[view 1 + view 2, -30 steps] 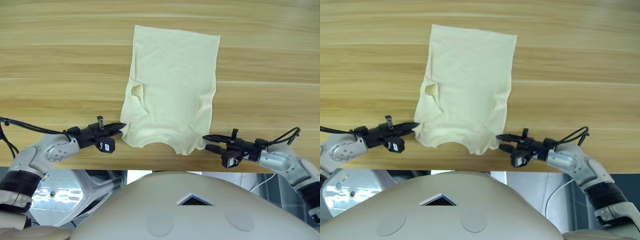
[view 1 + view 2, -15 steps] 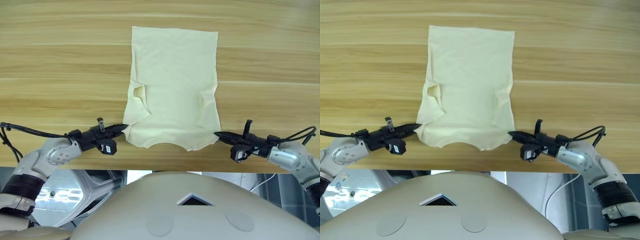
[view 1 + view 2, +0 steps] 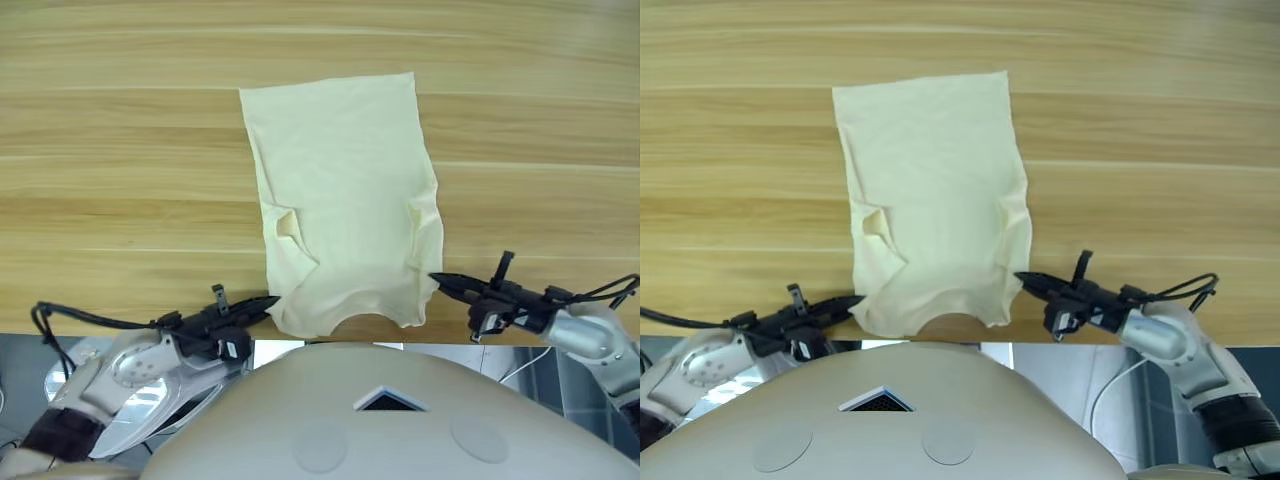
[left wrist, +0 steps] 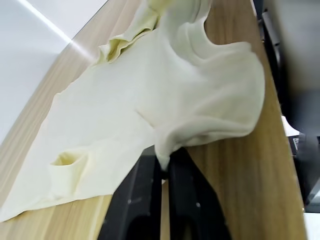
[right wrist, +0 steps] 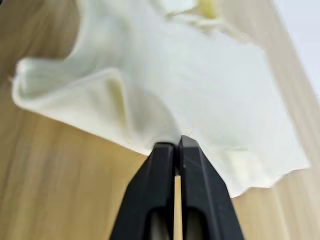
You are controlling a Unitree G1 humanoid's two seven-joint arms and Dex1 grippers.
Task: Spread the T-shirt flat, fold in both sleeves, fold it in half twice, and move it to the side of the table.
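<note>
A pale yellow T-shirt (image 3: 345, 190) lies on the wooden table (image 3: 120, 150) with both sleeves folded in. Its collar end reaches the table's front edge and its hem points away from me. My left gripper (image 3: 270, 299) is shut on the near left shoulder corner, right at the table's edge. My right gripper (image 3: 435, 279) is shut on the near right shoulder corner. In the left wrist view the fingertips (image 4: 172, 167) pinch a fold of the T-shirt (image 4: 150, 95). The right wrist view has the fingertips (image 5: 189, 147) closed on the edge of the T-shirt (image 5: 200, 80).
Bare wood stretches wide to the left (image 3: 100, 200) and right (image 3: 540, 150) of the shirt. The table's front edge (image 3: 100, 332) runs just beyond both wrists. Black cables (image 3: 90, 320) trail from each arm.
My left gripper pulled back toward me, dragging the shirt nearer, so the collar end now sits at the front edge. The shirt turned slightly and its hem came closer.
</note>
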